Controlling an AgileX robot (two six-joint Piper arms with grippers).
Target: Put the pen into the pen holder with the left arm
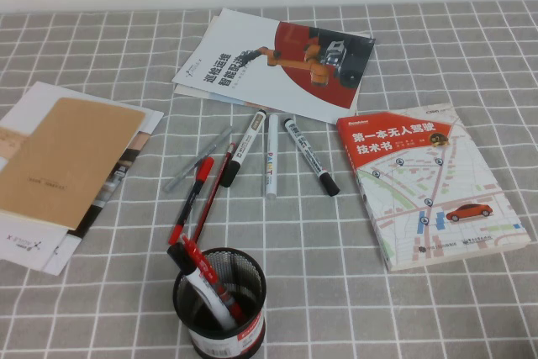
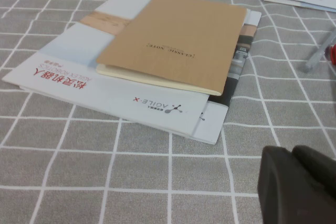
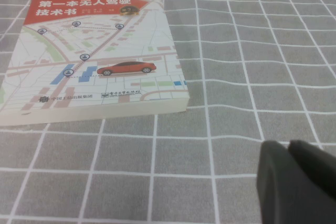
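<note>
The slim grey-silver pen [image 1: 198,160] lies on the checked cloth, left of the markers, slanting toward the brochure. Its end shows in the left wrist view [image 2: 316,57]. The black wire-mesh pen holder [image 1: 252,308] stands at the front edge and holds a red pen and a black-capped marker. Only a bit of my right arm shows in the high view. My left gripper [image 2: 292,151] is shut and empty, low over the cloth near the brown notebook. My right gripper [image 3: 289,145] is shut and empty, over the cloth near the map book.
A brown notebook [image 1: 67,161] lies on white booklets at the left. A robot brochure [image 1: 277,60] lies at the back. A map-cover book [image 1: 429,182] lies at the right. Three white markers [image 1: 244,147] and two slim red pens [image 1: 192,199] lie beside the grey pen.
</note>
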